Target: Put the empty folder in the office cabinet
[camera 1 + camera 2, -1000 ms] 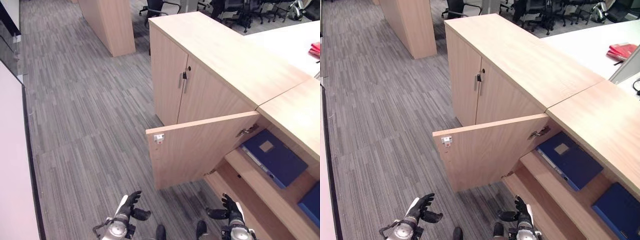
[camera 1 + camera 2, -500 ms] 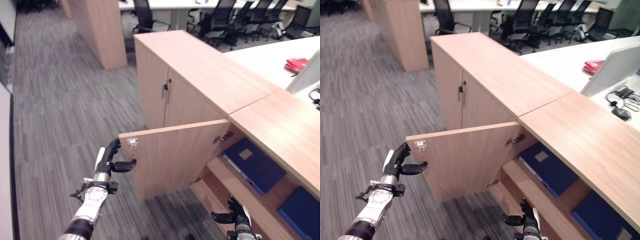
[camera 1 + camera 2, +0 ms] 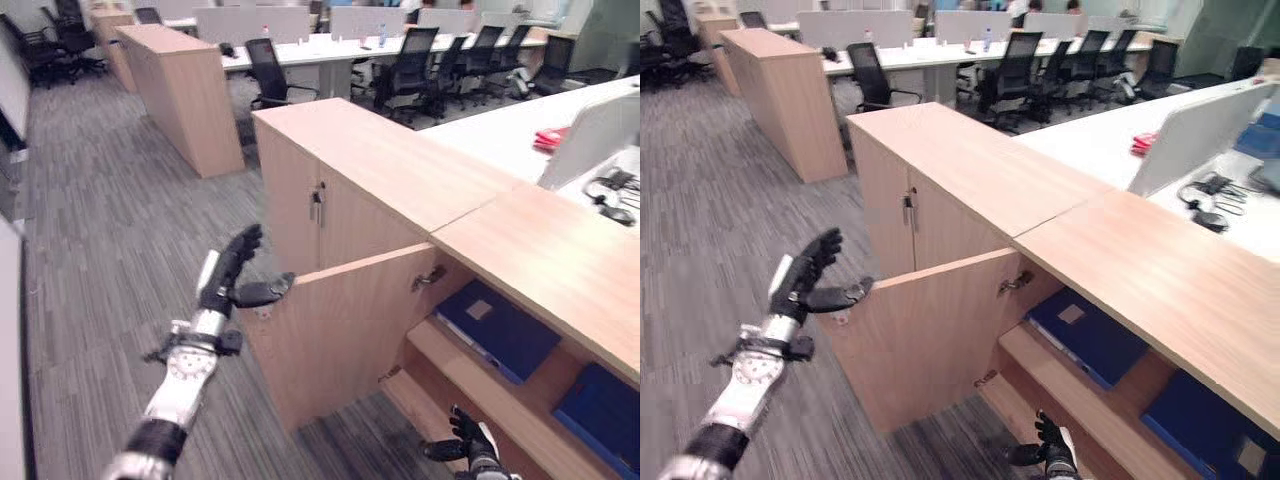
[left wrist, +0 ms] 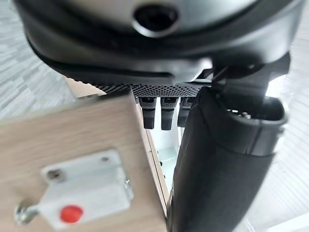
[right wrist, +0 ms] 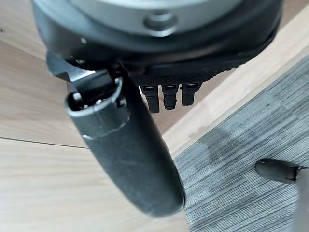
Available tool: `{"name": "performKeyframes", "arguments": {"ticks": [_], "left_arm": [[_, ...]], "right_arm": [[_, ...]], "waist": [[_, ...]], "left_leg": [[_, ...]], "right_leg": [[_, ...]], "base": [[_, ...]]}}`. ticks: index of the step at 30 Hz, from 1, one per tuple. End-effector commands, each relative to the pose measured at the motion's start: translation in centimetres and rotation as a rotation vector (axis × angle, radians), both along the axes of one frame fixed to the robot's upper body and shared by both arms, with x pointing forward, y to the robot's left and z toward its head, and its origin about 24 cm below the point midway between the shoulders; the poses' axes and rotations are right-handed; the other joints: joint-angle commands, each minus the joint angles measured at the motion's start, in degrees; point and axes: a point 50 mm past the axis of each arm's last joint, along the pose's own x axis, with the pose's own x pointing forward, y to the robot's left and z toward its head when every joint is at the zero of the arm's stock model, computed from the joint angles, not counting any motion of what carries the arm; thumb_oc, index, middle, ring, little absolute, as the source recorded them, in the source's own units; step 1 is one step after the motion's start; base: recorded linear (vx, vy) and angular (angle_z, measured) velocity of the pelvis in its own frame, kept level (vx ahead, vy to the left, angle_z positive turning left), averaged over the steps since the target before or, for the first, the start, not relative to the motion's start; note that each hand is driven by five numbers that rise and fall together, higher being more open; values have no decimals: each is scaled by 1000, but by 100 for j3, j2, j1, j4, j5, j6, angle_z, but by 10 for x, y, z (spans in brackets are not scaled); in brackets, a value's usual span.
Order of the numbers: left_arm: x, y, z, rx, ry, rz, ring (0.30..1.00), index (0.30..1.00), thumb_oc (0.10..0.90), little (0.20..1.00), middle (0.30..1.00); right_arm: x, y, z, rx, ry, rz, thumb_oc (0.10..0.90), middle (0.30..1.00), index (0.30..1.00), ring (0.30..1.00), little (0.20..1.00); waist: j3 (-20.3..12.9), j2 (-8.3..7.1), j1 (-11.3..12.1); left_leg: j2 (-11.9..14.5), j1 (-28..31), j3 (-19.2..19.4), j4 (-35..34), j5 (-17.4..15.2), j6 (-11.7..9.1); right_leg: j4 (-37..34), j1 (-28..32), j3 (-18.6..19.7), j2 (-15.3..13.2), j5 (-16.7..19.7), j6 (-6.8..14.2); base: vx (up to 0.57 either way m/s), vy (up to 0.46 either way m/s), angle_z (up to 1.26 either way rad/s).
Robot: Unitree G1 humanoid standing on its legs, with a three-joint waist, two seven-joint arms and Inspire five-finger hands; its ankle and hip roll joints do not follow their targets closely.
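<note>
Folder (image 3: pixel 497 326) lies on cabinet shelf; left hand (image 3: pixel 232 275) open, thumb touching door (image 3: pixel 345 325) edge.

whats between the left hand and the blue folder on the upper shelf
The open cabinet door. In the left eye view the left hand is at the door's free top corner, and the blue folder lies on the shelf past the hinged end.

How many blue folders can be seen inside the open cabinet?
2. One dark blue folder with a pale label lies on the upper wooden shelf just behind the open door; a second blue folder lies further right. More may be hidden under the cabinet top.
</note>
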Motion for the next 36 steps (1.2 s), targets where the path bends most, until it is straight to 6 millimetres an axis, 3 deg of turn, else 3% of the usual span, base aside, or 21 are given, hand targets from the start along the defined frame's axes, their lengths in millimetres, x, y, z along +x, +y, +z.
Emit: {"name": "performKeyframes", "arguments": {"ticks": [1, 3, 4, 6, 7, 8, 9, 10, 12, 14, 18, 22, 25, 27, 29, 31, 33, 36], "left_arm": [[-3, -42, 7, 71, -6, -186, 900, 900, 800, 900, 900], [-15, -53, -5, 56, 43, -289, 900, 900, 800, 900, 900], [-26, -59, -14, 48, 82, -350, 900, 900, 800, 900, 900], [-31, -62, -15, 71, 91, -388, 900, 900, 800, 900, 900], [-33, -61, -16, 80, 102, -404, 900, 900, 800, 900, 900], [-42, -56, -21, 65, 129, -395, 900, 900, 800, 900, 900], [-49, -49, -25, 62, 147, -371, 900, 900, 800, 900, 900], [-54, -45, -27, 51, 151, -352, 900, 900, 800, 900, 900], [-60, -42, -31, 13, 161, -323, 900, 900, 800, 900, 900], [-62, -39, -33, -33, 149, -282, 900, 900, 800, 900, 900], [-63, -43, -36, -71, 148, -258, 900, 900, 800, 900, 900], [-78, -50, -38, -101, 180, -337, 900, 900, 800, 900, 900], [-83, -51, -39, -105, 197, -368, 900, 900, 800, 900, 900], [-92, -56, -41, -118, 219, -423, 900, 900, 800, 900, 900], [-94, -57, -41, -123, 227, -435, 900, 900, 800, 900, 900], [-100, -64, -40, -153, 229, -475, 900, 900, 800, 900, 900], [-101, -66, -40, -163, 227, -484, 900, 900, 800, 900, 900], [-101, -73, -39, -193, 216, -504, 900, 900, 800, 900, 900]], "right_arm": [[28, -24, 19, -57, -131, -50, 800, 900, 900, 900, 900], [39, -27, 25, -55, -173, -80, 800, 900, 900, 900, 900], [48, -29, 32, -44, -219, -113, 800, 900, 900, 900, 900], [56, -31, 41, -31, -285, -150, 800, 900, 900, 900, 900], [60, -31, 44, -32, -309, -163, 800, 900, 900, 900, 900], [66, -30, 47, -40, -323, -144, 800, 900, 900, 900, 900], [66, -24, 45, -44, -305, -104, 800, 900, 900, 900, 900], [66, -24, 43, -50, -289, -94, 800, 900, 900, 900, 900], [62, -23, 40, -52, -269, -83, 800, 900, 900, 900, 900], [53, -27, 36, -58, -240, -85, 800, 900, 900, 900, 900], [42, -45, 36, -92, -217, -110, 800, 900, 900, 900, 900], [52, -58, 48, -125, -261, -138, 800, 900, 900, 900, 900], [53, -61, 49, -133, -265, -134, 800, 900, 900, 900, 900], [57, -63, 53, -143, -276, -123, 800, 900, 900, 900, 900], [58, -64, 54, -148, -279, -122, 800, 900, 900, 900, 900], [65, -65, 56, -165, -282, -101, 800, 900, 900, 900, 900], [66, -65, 57, -166, -281, -96, 800, 900, 900, 900, 900], [74, -60, 60, -166, -299, -61, 800, 900, 900, 900, 900]], "waist": [[248, 17, 61], [422, 15, 55], [532, 5, 31], [565, 90, -55], [602, 154, 73], [566, 207, 306], [460, 141, 544], [403, 108, 655], [334, 68, 744], [264, 119, 750], [276, 283, 670], [378, 590, 629], [411, 701, 604], [439, 890, 534], [458, 956, 506], [509, 1143, 369], [523, 1162, 347], [619, 1135, 283]], "left_leg": [[237, 285, -21, -8, -496, -197], [226, 248, 76, -8, -499, -153], [243, 73, 164, -8, -449, -164], [356, -194, 150, -8, -342, -192], [375, -334, 308, -8, -261, -126], [414, -509, 629, 58, -160, -111], [426, -555, 1028, 83, -80, -112], [451, -581, 1159, 84, -26, -123], [475, -543, 1261, 98, 5, -167], [549, -525, 1206, 72, 125, -250], [849, -548, 964, 82, 477, -511], [1244, -526, 912, 160, 876, -764], [1346, -511, 921, 185, 962, -828], [1456, -488, 952, 209, 1089, -900], [1502, -478, 960, 216, 1140, -935], [1587, -464, 897, 285, 1171, -1003], [1596, -487, 839, 347, 1154, -1009], [1491, -551, 357, 553, 1031, -996]], "right_leg": [[728, 26, -93, -223, -291, 518], [850, -170, -29, -284, -140, 623], [799, -389, 153, -394, 241, 802], [787, -647, 684, -425, 461, 827], [1006, -592, 463, -488, 45, 760], [1226, -325, -411, -705, -329, 596], [1400, -68, -1072, -875, -373, 593], [1259, 46, -1272, -910, -339, 594], [841, 344, -1320, -860, -310, 655], [457, 517, -1099, -649, -490, 592], [16, 907, -1164, -232, -732, 362], [-250, 1208, -1103, 101, -915, 169], [-284, 1259, -1099, 166, -953, 127], [-284, 1289, -1059, 214, -1018, 94], [-284, 1289, -1037, 228, -1037, 85], [-284, 1200, -820, 238, -1054, 67], [-284, 1175, -748, 229, -1051, 58], [-284, 1104, -495, 166, -1025, 28]], "base": [[-33, 70, -63], [-117, 31, -3], [-216, -87, -15], [-270, -86, -24], [-433, 60, 3], [-473, 114, -16], [-340, 28, -73], [-133, -17, -175], [-47, -174, -189], [-73, -256, -53], [-116, -245, 8], [-120, -206, 2], [-59, -78, -8], [-58, -55, -11], [-59, -26, -12], [-89, -36, -18], [-36, -15, -27], [-29, -39, -30]]}}
